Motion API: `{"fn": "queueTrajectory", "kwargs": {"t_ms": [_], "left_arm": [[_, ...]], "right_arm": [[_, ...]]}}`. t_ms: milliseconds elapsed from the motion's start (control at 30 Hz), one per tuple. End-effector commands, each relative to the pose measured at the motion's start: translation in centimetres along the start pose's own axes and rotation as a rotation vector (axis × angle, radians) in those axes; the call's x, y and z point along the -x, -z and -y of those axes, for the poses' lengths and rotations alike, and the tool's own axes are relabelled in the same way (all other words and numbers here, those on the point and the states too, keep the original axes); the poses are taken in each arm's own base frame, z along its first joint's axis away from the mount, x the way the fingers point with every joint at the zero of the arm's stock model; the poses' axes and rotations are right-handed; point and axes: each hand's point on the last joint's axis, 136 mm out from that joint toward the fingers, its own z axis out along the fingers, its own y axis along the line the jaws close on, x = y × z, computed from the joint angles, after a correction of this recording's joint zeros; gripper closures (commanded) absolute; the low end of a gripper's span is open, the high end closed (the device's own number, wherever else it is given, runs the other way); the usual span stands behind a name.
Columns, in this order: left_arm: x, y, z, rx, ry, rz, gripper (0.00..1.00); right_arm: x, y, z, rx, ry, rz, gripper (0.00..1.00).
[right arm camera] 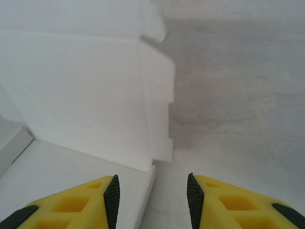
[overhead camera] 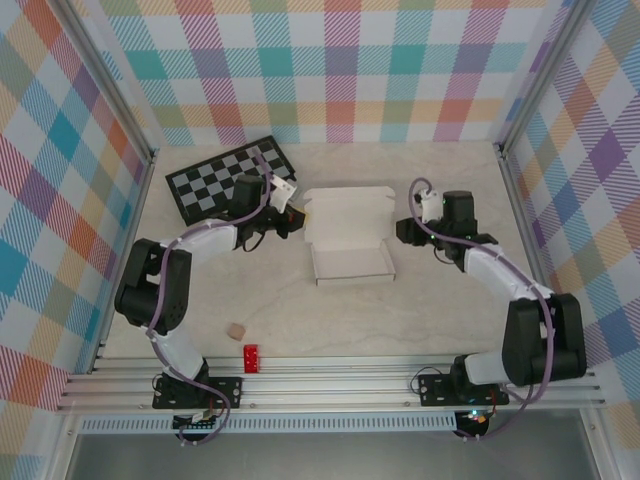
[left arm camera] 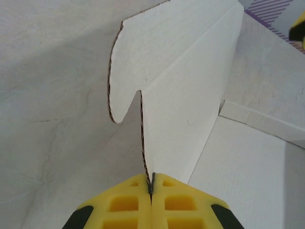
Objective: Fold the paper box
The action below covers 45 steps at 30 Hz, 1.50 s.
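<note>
Paper box mid-surface, part-folded. My left claw pinched tight on its left side flap. Right claw half open, empty, at box's right side. I judge side-flap folding underway. Next: right claw must grip the opposite flap.

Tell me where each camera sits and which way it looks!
Top external: high above and behind the arms, looking down at the table, the paper box and the checkerboard; both arms show whole.
Left wrist: on the left arm, looking along the yellow left gripper, shut on a flap of the paper box.
Right wrist: on the right arm, looking past the open right gripper at the box's upright wall.
Shared: all three see the white box.
</note>
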Motion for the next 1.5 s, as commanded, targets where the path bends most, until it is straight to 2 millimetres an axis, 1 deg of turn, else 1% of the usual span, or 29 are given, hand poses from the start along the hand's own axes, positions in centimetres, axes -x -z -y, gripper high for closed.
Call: {"fn": "queueTrajectory", "kwargs": {"t_ms": [0, 133, 267, 367, 533, 600, 700, 767, 900, 967, 1133, 1167, 1233, 1300, 1400, 1467], "left_arm": [[0.1, 0.8, 1.0, 0.024, -0.074, -0.012, 1.0], [0.0, 0.8, 1.2, 0.015, -0.076, -0.025, 1.0], [-0.5, 0.8, 1.4, 0.004, -0.084, -0.042, 1.0], [-0.7, 0.8, 1.5, -0.002, -0.092, -0.05, 1.0], [-0.6, 0.7, 1.5, -0.006, -0.092, -0.049, 1.0], [-0.6, 0.6, 1.5, -0.008, -0.091, -0.051, 1.0], [-0.6, 0.6, 1.5, -0.012, -0.091, -0.049, 1.0], [-0.5, 0.6, 1.6, -0.015, -0.092, -0.045, 1.0], [-0.3, 0.6, 1.6, -0.019, -0.094, -0.046, 1.0], [-0.2, 0.7, 1.7, -0.018, -0.093, -0.043, 1.0], [0.1, 0.8, 1.7, -0.014, -0.087, -0.038, 1.0], [0.2, 0.8, 1.6, -0.009, -0.078, -0.034, 1.0], [0.6, 0.8, 1.3, 0.008, -0.057, -0.025, 1.0], [1.1, 0.7, 1.0, 0.029, -0.028, -0.012, 1.0], [1.8, 0.6, 1.3, 0.034, -0.003, 0.005, 1.0], [2.2, 0.5, 1.5, 0.045, 0.001, 0.015, 1.0]], "right_arm": [[0.7, -0.9, -0.2, 0.093, -0.049, -0.023, 0.55], [1.3, -1.7, -1.7, 0.248, -0.031, 0.018, 0.55], [2.2, -1.4, -1.3, 0.369, -0.076, 0.062, 0.55], [2.1, -1.8, -1.4, 0.428, -0.086, 0.051, 0.55], [2.5, -2.4, -0.7, 0.399, -0.098, 0.046, 0.56], [2.6, -2.7, -0.7, 0.405, -0.104, 0.032, 0.56], [2.5, -3.2, -0.6, 0.415, -0.119, -0.007, 0.6], [2.4, -3.6, -0.8, 0.414, -0.109, -0.022, 0.6], [2.1, -4.3, -1.8, 0.418, -0.05, -0.079, 0.6], [1.9, -4.6, -1.8, 0.411, -0.051, -0.107, 0.6], [1.8, -4.6, -2.1, 0.423, -0.054, -0.114, 0.61], [1.7, -4.6, -2.4, 0.427, -0.051, -0.118, 0.64], [1.4, -4.7, -2.8, 0.411, -0.036, -0.123, 0.66], [1.0, -4.7, -3.2, 0.377, 0.015, -0.122, 0.71], [0.8, -4.8, -3.0, 0.302, -0.013, -0.117, 0.85], [0.7, -4.7, -2.9, 0.254, -0.023, -0.102, 0.88]]}}
